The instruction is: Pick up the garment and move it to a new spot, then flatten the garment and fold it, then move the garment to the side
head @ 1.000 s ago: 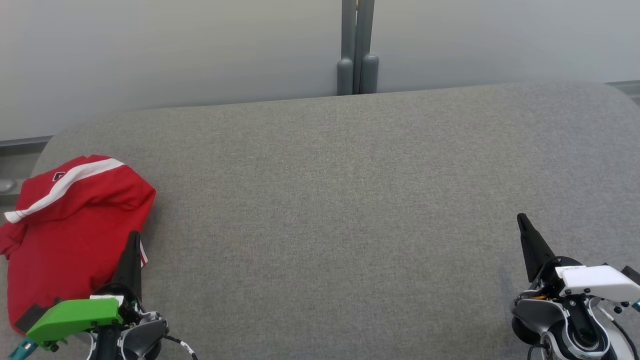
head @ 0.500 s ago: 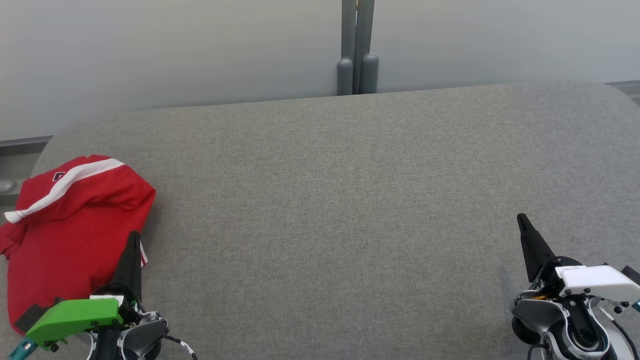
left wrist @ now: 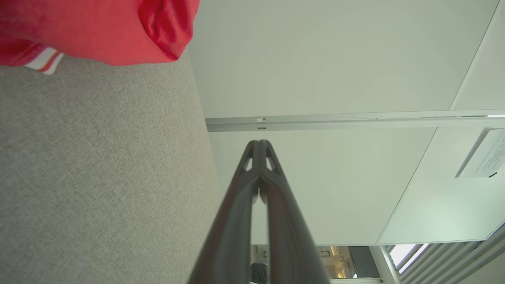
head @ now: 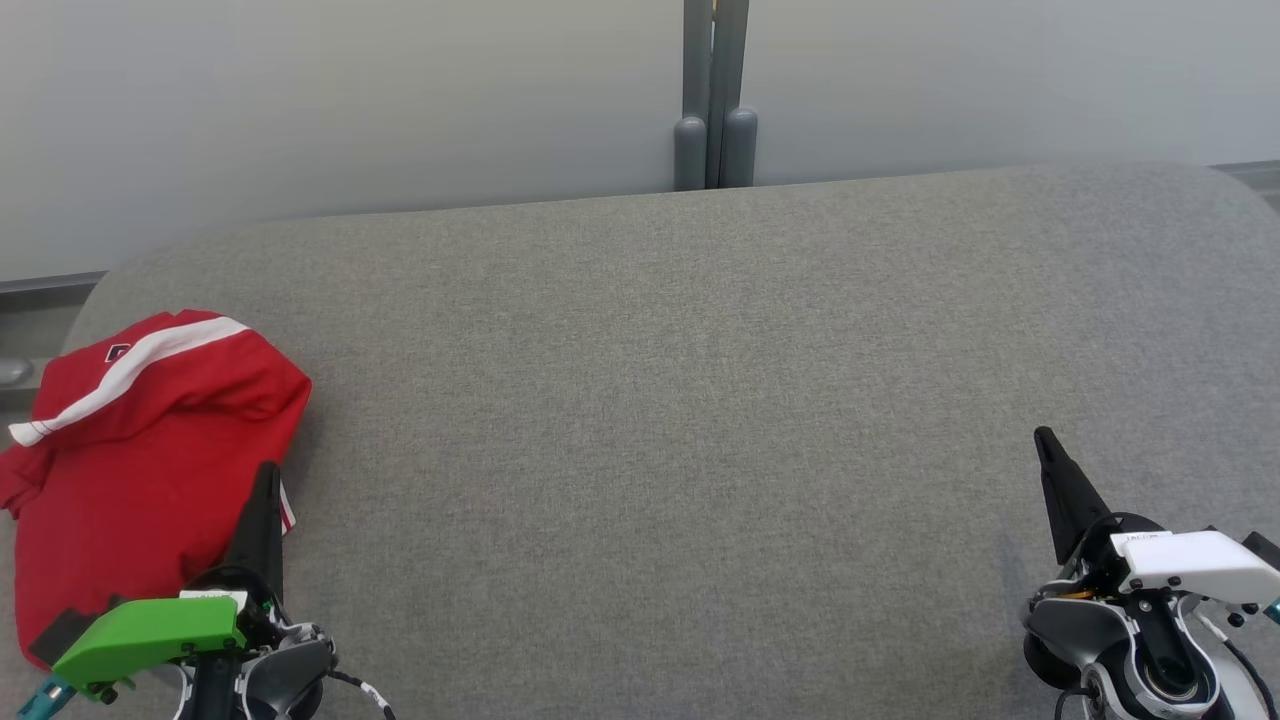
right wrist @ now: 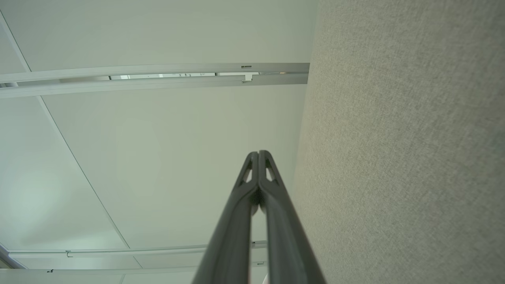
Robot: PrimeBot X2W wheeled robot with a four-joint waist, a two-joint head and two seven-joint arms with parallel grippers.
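Your left pincer [head: 266, 480] is pressed together on nothing, its tip showing against the near right edge of the red shirt [head: 140, 450]; I cannot tell whether it touches. Your right pincer [head: 1047, 445] is likewise pressed together and empty, well apart over the bare grey bench [head: 680, 400]. Nothing has shifted in the last second. Both arms sit low at the near corners, fingers pointing away, and the white-striped shirt stays bunched at the bench's left end. I judge the pickup not yet begun.
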